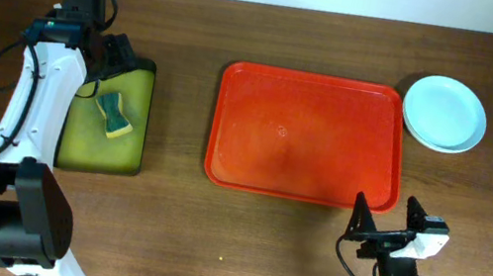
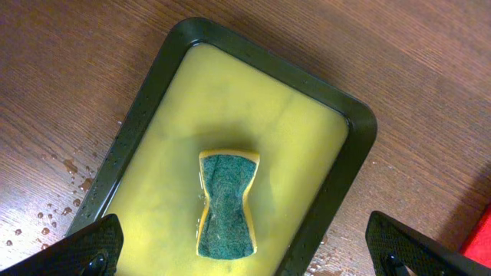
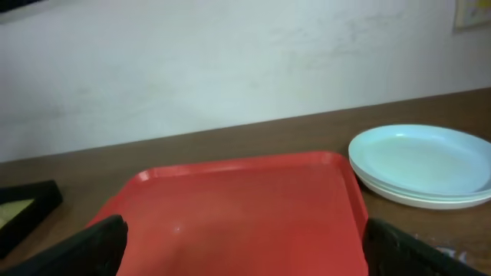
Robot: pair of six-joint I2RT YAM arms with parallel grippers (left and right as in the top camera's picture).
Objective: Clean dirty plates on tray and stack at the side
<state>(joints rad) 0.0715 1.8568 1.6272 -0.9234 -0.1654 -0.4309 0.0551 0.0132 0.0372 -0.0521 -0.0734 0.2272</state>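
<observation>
- The plates (image 1: 444,113), round, shallow, pale and glossy, are stacked on the wooden surface (image 1: 305,268) just beside the far right corner of the tray (image 1: 307,136).
- The tray is smooth red plastic with rounded corners and a raised rim.
- The right pincer (image 3: 245,249) is spread at the tray's near edge.
- The left pincer (image 2: 245,249) is spread above a waisted yellow sponge (image 2: 227,203), green scouring face up, in a black-rimmed dish (image 2: 146,115).

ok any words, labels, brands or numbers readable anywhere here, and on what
None can be read. A faint mark in the middle of the red tray is too small to make out. The plates, sponge and small black-rimmed tray show no print.
</observation>
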